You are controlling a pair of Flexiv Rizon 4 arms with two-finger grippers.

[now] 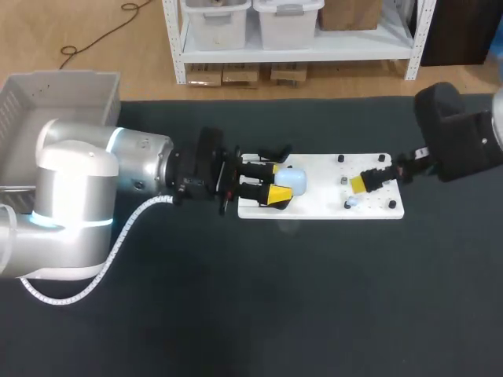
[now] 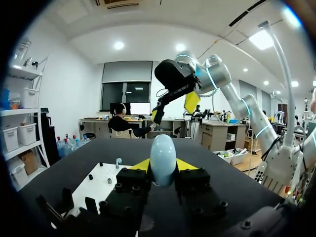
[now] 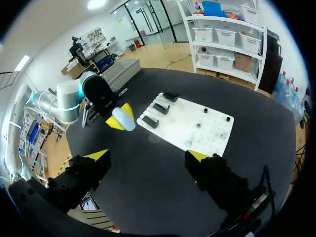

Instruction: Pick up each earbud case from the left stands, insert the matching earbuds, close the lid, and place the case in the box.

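Silver and bulky, the left arm [image 1: 75, 196] fills the near left of the head view and stretches across toward the middle. Under everything lies the dark bench [image 1: 314, 298]. The right arm [image 1: 460, 137] comes in from the far right, its black wrist angled down toward the board's right end. A grey box [image 1: 63, 77] stands at the bench's far left corner, behind the left arm.

A white board [image 1: 322, 206] lies flat near the middle of the bench. Its left part bears black stands [image 3: 159, 106], and small black pegs [image 1: 341, 159] dot its right part.

The left pincer [image 1: 279, 182] is clenched on the earbud case [image 1: 292, 181]. In the left wrist view the pale blue, egg-shaped case [image 2: 163, 159] stands upright, with a yellow fingertip [image 2: 140, 165] pressed to each side. From above, the case overlaps the board's left part. In the right wrist view it sits apart from the stands, just off that end of the board, so it rests on none of them.

The right pincer [image 1: 365, 182] hangs over the board's right end, well apart from the case. The right wrist view shows this pincer [image 3: 148, 155] released, its fingers spread wide above the bench.

Two small pale pieces [image 3: 187, 143] sit on the board among the pegs. They are too small to tell whether they are earbuds.
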